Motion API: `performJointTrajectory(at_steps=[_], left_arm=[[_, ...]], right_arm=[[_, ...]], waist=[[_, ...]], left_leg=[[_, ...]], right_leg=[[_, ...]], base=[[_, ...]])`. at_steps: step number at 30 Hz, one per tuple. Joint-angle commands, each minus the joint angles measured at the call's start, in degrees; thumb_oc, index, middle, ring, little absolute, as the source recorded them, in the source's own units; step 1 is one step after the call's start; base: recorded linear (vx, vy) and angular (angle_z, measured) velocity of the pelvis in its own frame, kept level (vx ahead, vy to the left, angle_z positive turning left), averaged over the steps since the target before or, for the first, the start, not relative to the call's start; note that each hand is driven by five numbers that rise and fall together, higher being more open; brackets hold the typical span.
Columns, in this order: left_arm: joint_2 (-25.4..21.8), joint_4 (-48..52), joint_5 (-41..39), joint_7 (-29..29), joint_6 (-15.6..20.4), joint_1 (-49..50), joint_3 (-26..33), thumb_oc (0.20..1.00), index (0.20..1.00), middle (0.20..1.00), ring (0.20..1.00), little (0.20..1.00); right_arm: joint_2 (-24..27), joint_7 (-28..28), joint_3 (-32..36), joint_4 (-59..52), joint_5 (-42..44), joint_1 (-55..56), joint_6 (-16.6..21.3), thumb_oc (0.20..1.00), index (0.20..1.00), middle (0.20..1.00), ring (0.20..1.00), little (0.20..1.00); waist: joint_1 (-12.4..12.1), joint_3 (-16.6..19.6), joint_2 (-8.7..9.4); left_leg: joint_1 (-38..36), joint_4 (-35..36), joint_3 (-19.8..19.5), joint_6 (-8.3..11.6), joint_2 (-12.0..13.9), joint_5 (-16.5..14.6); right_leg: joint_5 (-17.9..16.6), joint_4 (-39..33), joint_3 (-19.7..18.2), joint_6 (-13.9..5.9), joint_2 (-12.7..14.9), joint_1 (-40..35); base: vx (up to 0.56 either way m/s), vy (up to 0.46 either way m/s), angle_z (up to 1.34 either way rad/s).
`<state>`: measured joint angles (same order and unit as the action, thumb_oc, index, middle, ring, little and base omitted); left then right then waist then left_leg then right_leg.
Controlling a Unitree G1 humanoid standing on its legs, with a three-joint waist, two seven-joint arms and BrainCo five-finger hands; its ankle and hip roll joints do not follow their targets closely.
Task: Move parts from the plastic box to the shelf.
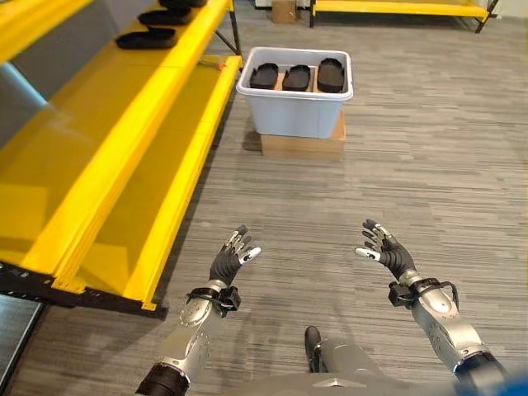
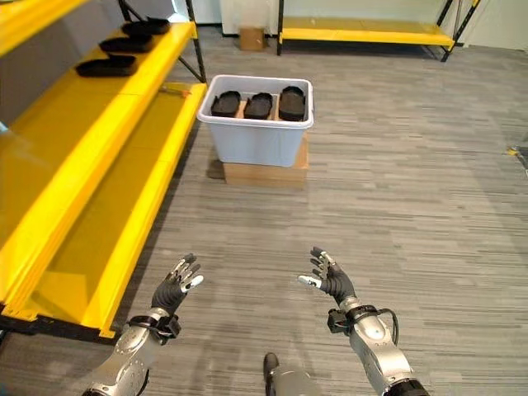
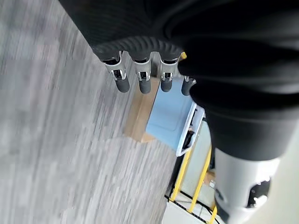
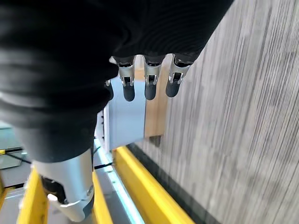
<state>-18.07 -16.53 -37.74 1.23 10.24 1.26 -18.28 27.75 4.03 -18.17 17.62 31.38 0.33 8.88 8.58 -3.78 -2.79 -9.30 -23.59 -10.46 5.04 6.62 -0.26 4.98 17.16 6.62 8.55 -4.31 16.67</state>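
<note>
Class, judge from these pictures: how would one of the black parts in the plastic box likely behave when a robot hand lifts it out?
Each black part looks moulded with a fixed oval shape, so probably stiff, not floppy. Its low flat form suggests it won't roll. Three stand side by side in the plastic box, so lifting one may nudge its neighbours.

parts (image 1: pixel 297 77) in box (image 1: pixel 295 115) on carton (image 1: pixel 302 146), right of shelf (image 1: pixel 124 148).

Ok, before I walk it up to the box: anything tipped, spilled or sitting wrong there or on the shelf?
Nothing stands out. The plastic box sits level on a cardboard base, three black parts side by side inside. More parts lie flat on the yellow shelf. The left hand and right hand are open and empty.
</note>
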Motion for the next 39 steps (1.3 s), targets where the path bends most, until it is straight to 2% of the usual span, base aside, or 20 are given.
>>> performJointTrajectory(at_steps=[1,3,5,7,9,10,11,13,16,19,20,22,23,25,27,28,31,32,35,39], left_arm=[[-0.2,4.2,-1.6,-0.7,3.1,-1.2,0.7,1.000,1.000,1.000,1.000,1.000],[-0.1,4.4,-1.9,-0.4,2.8,-1.0,0.9,1.000,1.000,1.000,1.000,1.000],[0.1,4.0,-1.4,-0.7,2.7,-1.0,0.8,1.000,1.000,1.000,1.000,1.000],[0.1,4.1,-1.3,-0.7,2.8,-0.5,1.0,1.000,1.000,1.000,1.000,1.000],[0.2,3.6,-0.6,-0.6,3.4,0.3,1.4,1.000,1.000,1.000,1.000,1.000],[0.2,3.6,-0.6,-0.6,3.4,0.3,1.4,1.000,1.000,1.000,1.000,1.000],[0.2,3.0,0.1,-0.6,3.8,0.8,1.7,1.000,1.000,1.000,1.000,1.000],[0.3,2.5,0.0,-0.3,4.1,1.0,2.0,1.000,1.000,1.000,1.000,1.000],[-0.2,2.7,-0.2,-1.8,4.8,-0.2,2.6,1.000,1.000,1.000,1.000,1.000],[-0.6,1.8,0.2,-3.7,4.9,-2.5,2.2,1.000,1.000,1.000,1.000,1.000],[-1.0,1.8,0.8,-4.3,4.7,-3.1,2.3,1.000,1.000,1.000,1.000,1.000],[-1.7,2.2,1.5,-4.8,4.7,-3.6,2.5,1.000,1.000,1.000,1.000,1.000],[-1.7,1.7,1.7,-4.6,4.4,-3.8,2.3,1.000,1.000,1.000,1.000,1.000],[-1.3,1.5,1.4,-4.5,4.4,-3.9,2.3,1.000,1.000,1.000,1.000,1.000],[-1.0,0.7,1.2,-4.8,4.4,-4.0,2.8,1.000,1.000,1.000,1.000,1.000],[-0.7,0.6,1.1,-4.6,4.5,-3.7,3.5,1.000,1.000,1.000,1.000,1.000],[-0.1,0.4,1.6,-4.3,4.6,-3.3,4.1,1.000,1.000,1.000,1.000,1.000],[0.1,0.5,1.9,-4.3,4.7,-3.1,4.3,1.000,1.000,1.000,1.000,1.000],[1.1,0.0,2.2,-4.3,4.8,-3.3,4.0,1.000,1.000,1.000,1.000,1.000],[1.8,-0.1,1.2,-4.3,4.8,-3.7,3.5,1.000,1.000,1.000,1.000,1.000]], right_arm=[[-0.6,-1.4,3.3,-5.1,2.0,1.4,4.1,1.000,1.000,1.000,1.000,1.000],[-0.5,-2.2,3.4,-4.5,1.8,1.3,4.2,1.000,1.000,1.000,1.000,1.000],[-0.5,-3.0,4.0,-4.5,2.4,1.0,4.4,1.000,1.000,1.000,1.000,1.000],[-0.1,-3.1,4.6,-4.8,2.4,0.8,4.8,1.000,1.000,1.000,1.000,1.000],[-0.8,-3.1,4.6,-3.7,1.5,1.0,5.5,1.000,1.000,1.000,1.000,1.000],[-0.8,-3.1,4.6,-3.7,1.5,1.0,5.5,1.000,1.000,1.000,1.000,1.000],[-1.2,-3.1,4.5,-3.3,0.2,1.8,5.5,1.000,1.000,1.000,1.000,1.000],[-2.6,-1.9,3.1,-2.6,-0.3,2.5,4.5,1.000,1.000,1.000,1.000,1.000],[-4.4,-1.9,1.3,-2.2,0.3,0.3,4.0,1.000,1.000,1.000,1.000,1.000],[-5.9,-2.4,-0.9,-1.1,0.0,-3.1,3.7,1.000,1.000,1.000,1.000,1.000],[-6.4,-2.3,-0.8,-2.0,0.5,-3.0,3.5,1.000,1.000,1.000,1.000,1.000],[-6.6,-2.1,-0.8,-2.8,0.4,-2.6,3.3,1.000,1.000,1.000,1.000,1.000],[-7.0,-2.5,-0.3,-3.1,0.2,-2.1,3.1,1.000,1.000,1.000,1.000,1.000],[-7.0,-2.6,-0.1,-3.3,0.8,-2.2,3.2,1.000,1.000,1.000,1.000,1.000],[-7.0,-3.0,0.3,-3.3,0.7,-2.6,3.4,1.000,1.000,1.000,1.000,1.000],[-6.9,-3.2,0.5,-3.0,0.2,-3.3,3.6,1.000,1.000,1.000,1.000,1.000],[-6.9,-3.6,0.8,-3.3,-0.9,-3.8,3.6,1.000,1.000,1.000,1.000,1.000],[-6.8,-3.9,1.2,-3.7,-1.3,-3.7,3.6,1.000,1.000,1.000,1.000,1.000],[-6.7,-3.8,1.6,-3.6,-1.0,-3.2,3.7,1.000,1.000,1.000,1.000,1.000],[-5.7,-3.9,2.4,-2.9,-0.3,-3.6,3.9,1.000,1.000,1.000,1.000,1.000]], waist=[[-1.0,-2.4,3.13],[-2.7,-4.2,4.74],[-4.8,-6.1,6.12],[-5.9,-6.8,6.56],[-7.8,-7.0,5.44],[-7.8,-7.0,5.44],[-10.0,-7.1,4.49],[-10.7,-5.2,4.30],[-11.4,-3.0,5.89],[-12.3,-2.2,6.89],[-11.7,-2.5,7.17],[-9.9,-4.1,5.25],[-8.4,-5.2,3.00],[-7.1,-6.2,2.54],[-6.3,-7.1,2.64],[-5.8,-7.4,3.14],[-4.9,-7.9,3.56],[-4.4,-7.7,3.99],[-4.2,-5.3,4.83],[-4.1,-3.8,4.05]], left_leg=[[5.0,-9.3,3.1,-1.25,0.3,12.3],[10.4,-13.2,4.9,-3.02,-1.5,8.4],[18.9,-13.6,6.4,-4.32,-5.6,2.0],[23.7,-8.1,7.5,-4.68,-6.7,-0.2],[28.1,9.2,7.6,-3.96,-5.7,4.2],[28.1,9.2,7.6,-3.96,-5.7,4.2],[28.5,24.0,4.0,-2.54,-5.1,11.1],[27.0,23.2,4.1,-2.68,-5.1,12.8],[27.9,18.6,6.7,-4.91,-7.1,8.7],[27.5,15.5,9.1,-7.12,-8.5,4.4],[25.6,15.4,9.2,-8.30,-9.8,2.7],[21.4,16.9,9.0,-9.53,-9.8,1.6],[15.9,20.4,9.6,-10.24,-9.2,0.6],[13.1,21.1,8.9,-9.98,-9.7,0.1],[10.4,21.8,8.6,-9.41,-10.1,-1.4],[8.3,21.9,9.0,-8.44,-10.3,-3.1],[4.9,22.3,8.6,-7.39,-10.1,-5.2],[3.3,22.6,7.8,-6.86,-10.0,-6.4],[1.3,22.2,7.0,-5.99,-9.9,-9.3],[0.8,19.9,6.3,-4.33,-7.2,-9.3]], right_leg=[[-7.8,-8.7,-4.6,-8.89,3.8,-3.0],[-7.5,-10.7,-5.8,-8.44,4.5,-7.0],[-7.7,-13.1,-7.2,-9.12,5.8,-10.5],[-7.2,-13.9,-8.4,-9.70,6.1,-12.8],[-5.1,-14.3,-9.3,-10.03,4.3,-15.9],[-5.1,-14.3,-9.3,-10.03,4.3,-15.9],[-2.0,-15.7,-11.7,-10.16,2.7,-21.8],[1.4,-16.5,-14.2,-10.53,4.3,-26.8],[1.7,-15.3,-14.6,-12.64,8.1,-26.5],[-2.0,-8.2,-14.9,-14.97,10.7,-23.8],[-7.5,-0.8,-15.1,-16.54,10.7,-21.2],[-13.7,11.7,-13.5,-17.43,7.9,-15.0],[-10.8,14.7,-7.5,-15.70,7.7,-7.4],[-7.8,11.8,-5.4,-14.64,7.3,-4.3],[-7.3,4.3,-2.5,-14.32,9.6,-2.8],[-9.7,-5.2,0.4,-15.20,12.7,-1.1],[-14.1,-14.0,0.8,-16.96,14.3,-1.3],[-16.2,-15.3,-1.0,-17.91,14.9,-0.9],[-18.3,-18.6,-0.6,-17.64,15.0,-4.5],[-15.8,-16.9,1.3,-16.36,13.3,-6.2]], base=[[0.15,-0.279,0.16],[0.15,-0.199,0.14],[0.18,-0.068,-0.11],[0.24,0.038,-0.20],[0.30,0.096,-0.50],[0.49,0.127,-1.03],[0.47,0.110,-1.12],[0.73,0.277,-1.10],[0.44,0.264,-0.56],[0.29,0.211,-0.57],[0.22,0.158,-0.46],[0.31,0.280,0.14],[0.41,0.321,0.58],[0.30,0.131,0.03],[0.30,-0.040,0.21],[0.36,-0.106,0.34],[0.30,-0.115,0.27],[0.45,-0.200,0.37],[0.35,-0.174,0.46],[0.21,-0.166,0.12]])
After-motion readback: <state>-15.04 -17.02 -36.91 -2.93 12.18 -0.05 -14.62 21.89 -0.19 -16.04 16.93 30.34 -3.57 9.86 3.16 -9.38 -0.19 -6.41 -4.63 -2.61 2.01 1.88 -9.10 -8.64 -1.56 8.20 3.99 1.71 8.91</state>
